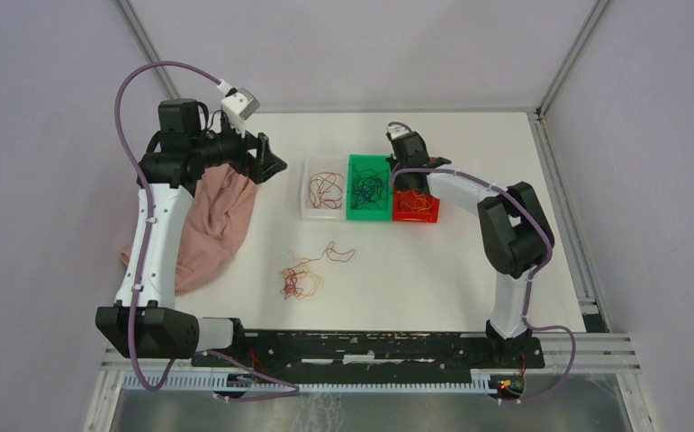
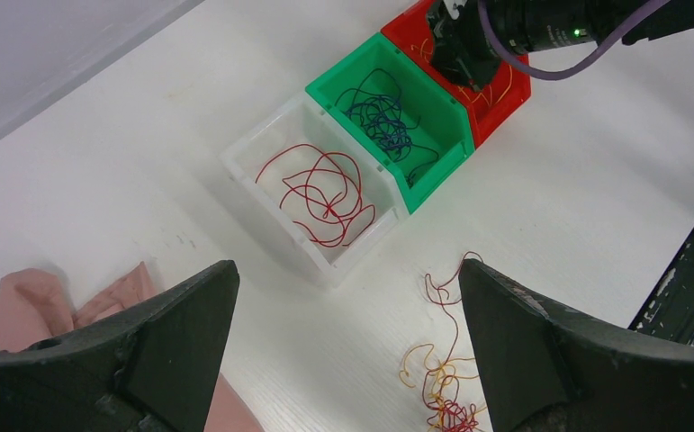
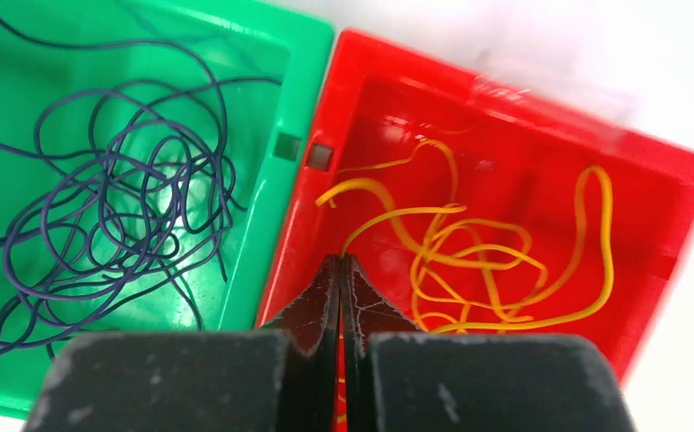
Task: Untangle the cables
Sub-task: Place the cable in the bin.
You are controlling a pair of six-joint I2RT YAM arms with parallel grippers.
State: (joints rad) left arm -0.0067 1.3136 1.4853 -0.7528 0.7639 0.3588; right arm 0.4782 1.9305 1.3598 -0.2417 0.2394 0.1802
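Where the cables lie tangled on the near surface, the left wrist view crops them between the spread left hand's fingers; farther, only the right wrist view shows the right hand pressed together over the red bin.

White table, flat. Pink cloth lies crumpled at 9 o'clock. Clear bin, green bin and red bin stand in a touching row toward 12 o'clock. Loose cables lie tangled at 7 o'clock, apart from both.
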